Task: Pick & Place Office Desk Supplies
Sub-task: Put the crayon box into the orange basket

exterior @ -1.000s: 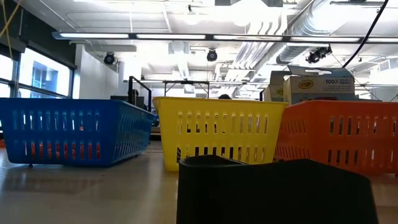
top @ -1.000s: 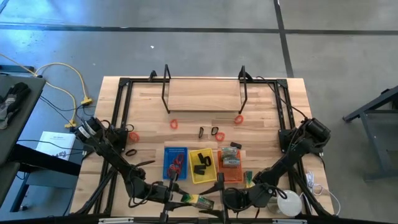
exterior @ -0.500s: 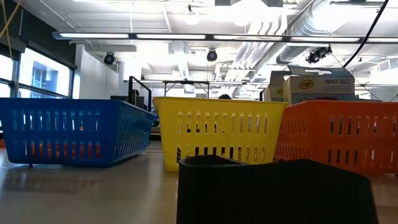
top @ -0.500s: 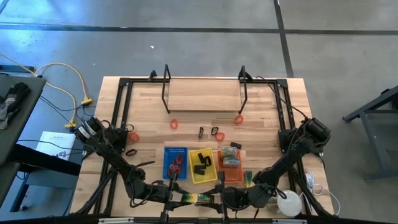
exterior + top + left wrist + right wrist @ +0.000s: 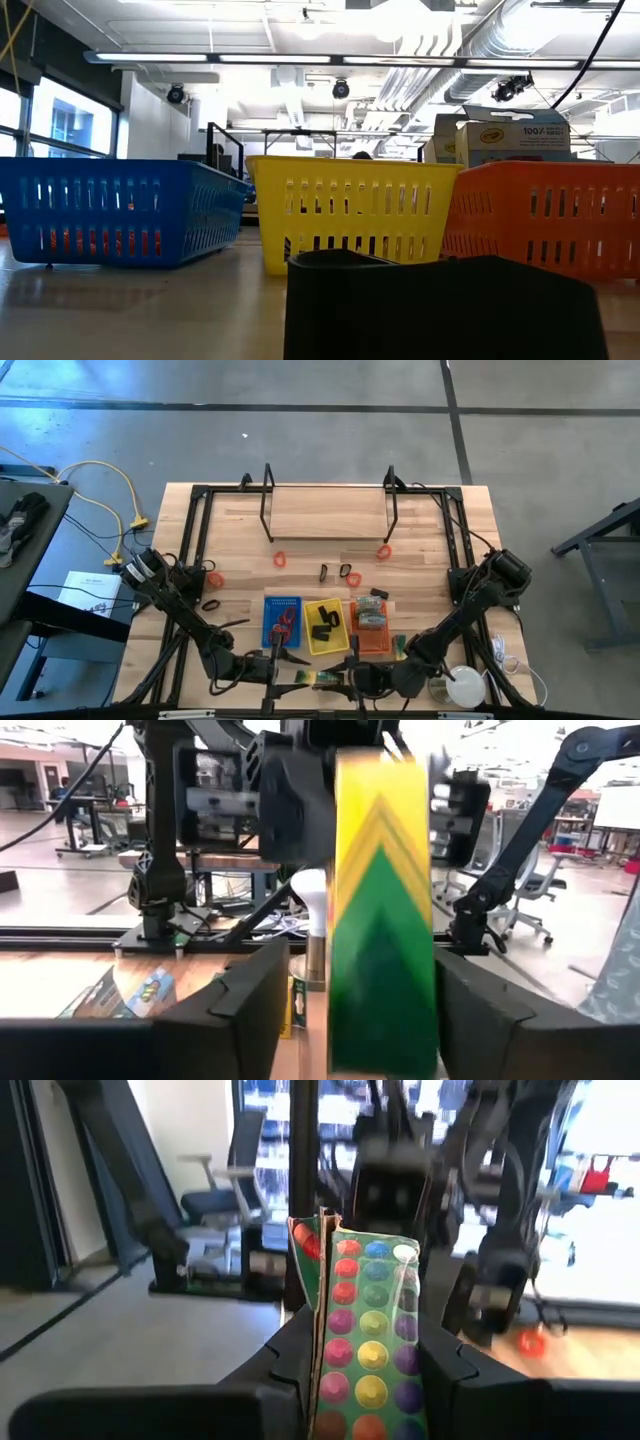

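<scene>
A handover is taking place at the near edge of the table (image 5: 430, 520), in front of the three trays. The left claw (image 5: 298, 678) is letting go: over the last second its fingers have been spreading, and in its own wrist view they are now standing wide, with a visible gap between one finger (image 5: 235, 1010) and the yellow-green box (image 5: 385, 920). The right claw (image 5: 352, 678) has been doing the opposite, and it is now clenching the other end of that same box (the face with the rows of coloured dots (image 5: 365, 1330) is sitting tight between its fingers). From above, the box is lying level between the two claws, just off the front of the yellow tray (image 5: 310, 628), and the right arm is reaching about as far toward the middle as it was a second ago.

For the task, this probably means the box is passing from left to right and heading for a tray on the right arm's side, perhaps the orange tray (image 5: 353, 638), which is already holding grey-green pieces. Red loops and black clips are waiting loose further back on the table.
</scene>
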